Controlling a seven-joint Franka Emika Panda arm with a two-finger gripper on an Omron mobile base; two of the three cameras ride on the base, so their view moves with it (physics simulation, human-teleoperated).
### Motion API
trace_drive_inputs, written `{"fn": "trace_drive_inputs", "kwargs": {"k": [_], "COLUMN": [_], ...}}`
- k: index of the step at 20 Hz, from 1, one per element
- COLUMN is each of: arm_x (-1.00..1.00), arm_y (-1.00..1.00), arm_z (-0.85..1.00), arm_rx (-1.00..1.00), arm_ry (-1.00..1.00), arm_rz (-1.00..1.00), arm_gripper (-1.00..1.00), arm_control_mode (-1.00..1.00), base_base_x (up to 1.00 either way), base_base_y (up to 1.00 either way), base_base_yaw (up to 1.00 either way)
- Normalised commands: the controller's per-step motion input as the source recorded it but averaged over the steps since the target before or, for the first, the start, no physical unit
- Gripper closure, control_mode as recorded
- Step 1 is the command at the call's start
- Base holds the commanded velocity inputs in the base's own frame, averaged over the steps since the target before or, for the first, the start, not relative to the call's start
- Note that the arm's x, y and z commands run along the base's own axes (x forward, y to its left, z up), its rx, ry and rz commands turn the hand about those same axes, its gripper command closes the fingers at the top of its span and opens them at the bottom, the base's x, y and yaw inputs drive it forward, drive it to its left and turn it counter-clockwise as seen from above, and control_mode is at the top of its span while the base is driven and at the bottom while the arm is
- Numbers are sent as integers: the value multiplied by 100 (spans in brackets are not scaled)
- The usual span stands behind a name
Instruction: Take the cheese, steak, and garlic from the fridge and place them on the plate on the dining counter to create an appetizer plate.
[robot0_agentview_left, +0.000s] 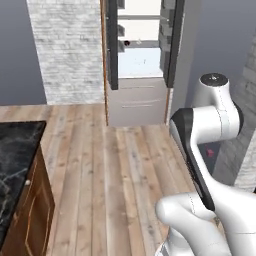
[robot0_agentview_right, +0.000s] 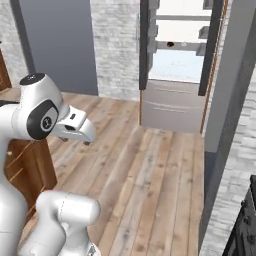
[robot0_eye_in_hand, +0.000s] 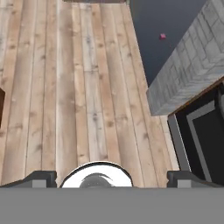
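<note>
The fridge (robot0_agentview_left: 137, 95) (robot0_agentview_right: 172, 100) stands open across the wood floor, showing its dark grey doors, white shelves, a pale blue box and grey lower drawers. On a white shelf inside lies a small dark reddish lump, the steak (robot0_agentview_left: 126, 43) (robot0_agentview_right: 170, 44). The garlic shows as a small whitish thing beside it. The cheese and the plate are out of view. My gripper (robot0_eye_in_hand: 111, 178) (robot0_agentview_right: 75, 140) is far from the fridge, pointing down at the floor above my own base. It is open wide with nothing between its fingers. A corner of the black marble dining counter (robot0_agentview_left: 12, 160) with its brown wood front lies at the left.
Bare wood floor (robot0_agentview_left: 120, 170) runs between me and the fridge. A grey brick wall (robot0_agentview_left: 67, 50) stands left of the fridge. A grey brick pillar (robot0_eye_in_hand: 192, 65) and a dark appliance (robot0_eye_in_hand: 201, 131) are close on the right. A small pink speck (robot0_eye_in_hand: 162, 36) shows beside the pillar.
</note>
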Motion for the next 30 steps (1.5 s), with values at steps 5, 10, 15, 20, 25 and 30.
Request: {"fn": "trace_drive_inputs", "kwargs": {"k": [5,10,15,20,25,30], "arm_x": [0,0,0,0,0,0], "arm_y": [0,0,0,0,0,0], "arm_z": [0,0,0,0,0,0], "arm_rx": [0,0,0,0,0,0], "arm_ry": [0,0,0,0,0,0], "arm_rz": [0,0,0,0,0,0], "arm_gripper": [-100,-100,-100,-100,-100,-100], "arm_control_mode": [100,100,100,100,100,100], "base_base_x": [100,100,100,100,100,100], "base_base_y": [-25,-24,-25,-29,-35,-47], "base_base_yaw": [-12,-13,-11,-9,-8,-6]}}
